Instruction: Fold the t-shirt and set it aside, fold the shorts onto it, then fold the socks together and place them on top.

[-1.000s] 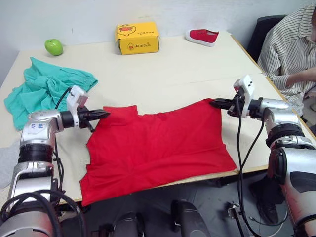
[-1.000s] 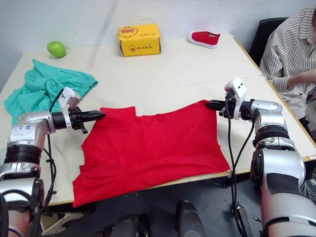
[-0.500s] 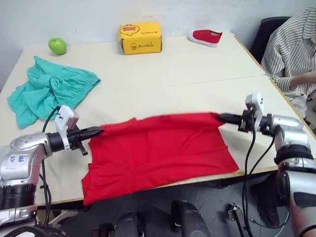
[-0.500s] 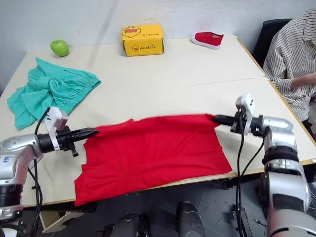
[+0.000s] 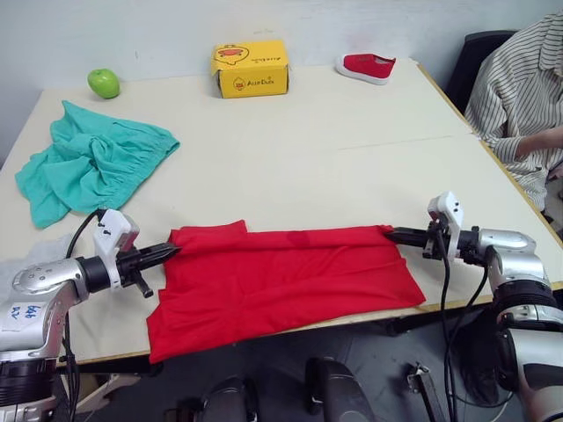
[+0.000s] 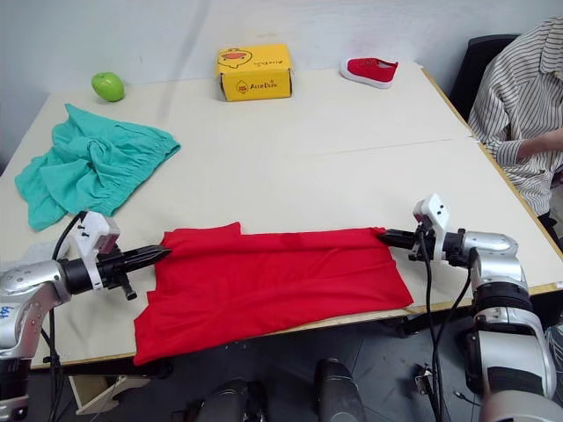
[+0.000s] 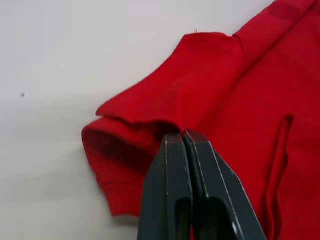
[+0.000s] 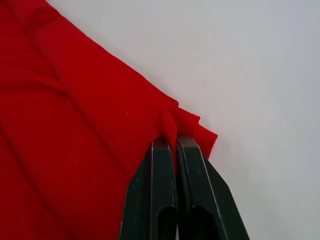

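T-shirt [image 5: 281, 280] lying folded over at table [image 5: 334, 141] front edge. Left end effector [image 5: 167, 252] pinching its left corner w/ fingers closed; right end effector [image 5: 393, 234] clamping right corner. Shorts [image 5: 88, 163] sitting far left.

A pale cream surface [image 5: 352, 132] stands against a plain light wall [image 5: 132, 26]. A dark office chair [image 5: 471, 61] sits by its corner, with grey floor [image 5: 387, 378] below the near edge.
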Tool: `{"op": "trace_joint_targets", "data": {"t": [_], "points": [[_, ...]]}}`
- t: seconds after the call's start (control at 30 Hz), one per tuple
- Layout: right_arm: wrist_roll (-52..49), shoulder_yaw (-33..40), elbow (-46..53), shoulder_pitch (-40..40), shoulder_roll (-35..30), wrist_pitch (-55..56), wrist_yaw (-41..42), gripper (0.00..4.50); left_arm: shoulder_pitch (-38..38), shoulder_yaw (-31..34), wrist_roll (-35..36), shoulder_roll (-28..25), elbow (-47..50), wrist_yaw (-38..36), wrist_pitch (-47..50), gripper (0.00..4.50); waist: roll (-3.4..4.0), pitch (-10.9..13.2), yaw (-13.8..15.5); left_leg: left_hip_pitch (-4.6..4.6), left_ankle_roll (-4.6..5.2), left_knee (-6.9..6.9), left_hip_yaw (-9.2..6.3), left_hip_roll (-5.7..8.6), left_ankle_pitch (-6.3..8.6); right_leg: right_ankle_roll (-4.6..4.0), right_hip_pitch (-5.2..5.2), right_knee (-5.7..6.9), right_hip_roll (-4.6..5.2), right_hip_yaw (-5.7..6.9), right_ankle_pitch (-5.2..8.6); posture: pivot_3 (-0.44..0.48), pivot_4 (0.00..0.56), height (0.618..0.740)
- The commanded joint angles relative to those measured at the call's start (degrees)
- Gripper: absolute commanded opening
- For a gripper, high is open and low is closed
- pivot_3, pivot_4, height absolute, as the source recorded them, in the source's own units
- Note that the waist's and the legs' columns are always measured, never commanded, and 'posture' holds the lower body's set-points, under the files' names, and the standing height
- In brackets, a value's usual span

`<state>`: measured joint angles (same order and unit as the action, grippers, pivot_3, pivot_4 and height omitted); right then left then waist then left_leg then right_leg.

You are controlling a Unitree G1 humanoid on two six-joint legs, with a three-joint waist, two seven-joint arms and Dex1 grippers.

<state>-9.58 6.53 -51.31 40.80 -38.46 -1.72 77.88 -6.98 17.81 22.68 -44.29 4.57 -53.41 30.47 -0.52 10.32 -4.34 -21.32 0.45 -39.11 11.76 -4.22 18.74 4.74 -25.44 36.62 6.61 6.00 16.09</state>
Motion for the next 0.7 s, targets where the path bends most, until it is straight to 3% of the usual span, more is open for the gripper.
{"op": "trace_joint_targets", "data": {"t": [0.03,0.23,0.33,0.4,0.53,0.7], "points": [[-0.9,-0.3,4.2,-1.0,-1.7,-1.5,1.3,0.67,1.0,-0.2,0.0,-2.5,2.0,0.0,1.2,0.41,0.00,0.0,0.0,0.00,0.00,0.00,0.00,-0.01,0.00,0.00,0.00,0.01,0.00,0.00,0.00,0.000,0.150,0.740],[-0.7,0.3,7.1,-1.7,-5.4,1.5,1.4,2.78,-4.9,3.3,7.9,-6.6,-2.4,-1.0,14.6,2.22,0.00,0.0,0.8,0.00,0.00,0.02,0.00,-0.06,0.00,-0.01,-0.01,-0.04,-0.01,0.01,0.01,0.000,0.150,0.740],[-0.6,0.0,5.8,0.1,-7.1,1.6,1.8,3.84,-10.5,1.6,10.0,-8.8,-6.7,-0.5,23.3,3.24,0.00,0.0,1.2,0.01,0.00,0.01,0.01,0.00,0.00,-0.01,-0.01,0.00,-0.02,0.01,0.01,0.000,0.150,0.740],[-0.5,-0.3,4.9,1.0,-7.5,1.5,2.1,3.85,-14.2,-0.6,9.9,-8.9,-9.4,0.0,26.7,3.87,0.00,0.0,1.2,0.02,0.00,0.01,0.03,0.12,0.00,-0.01,-0.01,0.00,-0.03,0.01,0.01,0.000,0.150,0.740],[0.0,-1.6,3.2,2.9,-7.1,0.9,2.7,3.85,-22.9,-7.4,5.3,-5.5,-16.9,2.2,24.7,3.87,0.00,0.0,1.3,0.03,0.00,0.00,0.05,0.17,-0.01,-0.01,0.00,0.08,-0.04,0.01,0.01,0.000,0.150,0.740],[0.9,-2.7,1.7,3.9,-5.3,2.4,1.9,3.85,-27.9,-14.3,1.1,-2.2,-22.1,1.2,20.8,3.87,0.00,0.0,1.2,-0.01,0.00,0.00,0.06,0.19,-0.01,0.00,-0.01,0.27,-0.06,0.03,0.00,0.000,0.150,0.740]]}}
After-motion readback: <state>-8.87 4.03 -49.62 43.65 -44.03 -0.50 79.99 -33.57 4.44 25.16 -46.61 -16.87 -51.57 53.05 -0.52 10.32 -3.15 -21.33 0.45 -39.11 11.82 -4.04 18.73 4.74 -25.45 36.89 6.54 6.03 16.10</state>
